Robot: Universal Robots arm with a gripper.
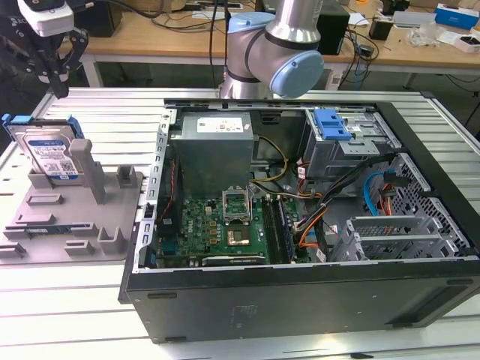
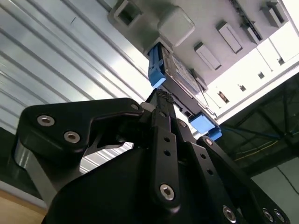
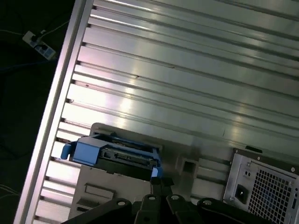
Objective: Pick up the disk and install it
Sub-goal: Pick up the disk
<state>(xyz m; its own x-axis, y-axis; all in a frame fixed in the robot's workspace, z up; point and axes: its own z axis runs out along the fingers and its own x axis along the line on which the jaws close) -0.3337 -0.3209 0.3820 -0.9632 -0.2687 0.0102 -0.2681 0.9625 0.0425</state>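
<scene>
disk (image 1: 49, 154) stands on edge in a slot at the far end of a grey plastic fixture (image 1: 75, 217), at about 9 o'clock from the open computer case (image 1: 300, 300) in the exterior view. its white-and-blue label faces the camera and its bright blue carrier frames the silver body. a grey upright post (image 1: 84, 171) of the fixture rises just in front of the disk's 3 o'clock edge.

the end effector (image 1: 57, 91) hangs at about 12 o'clock above the disk, clear of it, and it is closed on nothing. it narrows to one dark point aimed down at the blue carrier. in the second wrist view the end effector (image 2: 161, 96) shows a single ridged tip, with the disk (image 2: 180, 77) beyond it, seated in the fixture (image 2: 219, 42). in the first wrist view the end effector (image 3: 160, 183) is a narrow dark stem, with the disk (image 3: 117, 154) seen edge-on in the fixture (image 3: 100, 191).

the fixture and the case both lie on a ribbed aluminium tabletop (image 1: 105, 112), which also shows in the first wrist view (image 3: 187, 70). the case lies on its side with its panel off. inside are a green motherboard (image 1: 217, 225) near 7 o'clock, a grey power supply (image 1: 214, 150) near 11 o'clock, and a metal drive cage with a blue latch (image 1: 332, 124) near 1 o'clock. the power supply's vented back (image 3: 266, 186) shows in the first wrist view.

the robot arm (image 1: 277, 52) rises behind the case at 12 o'clock, in front of a wooden workbench (image 1: 165, 34).
</scene>
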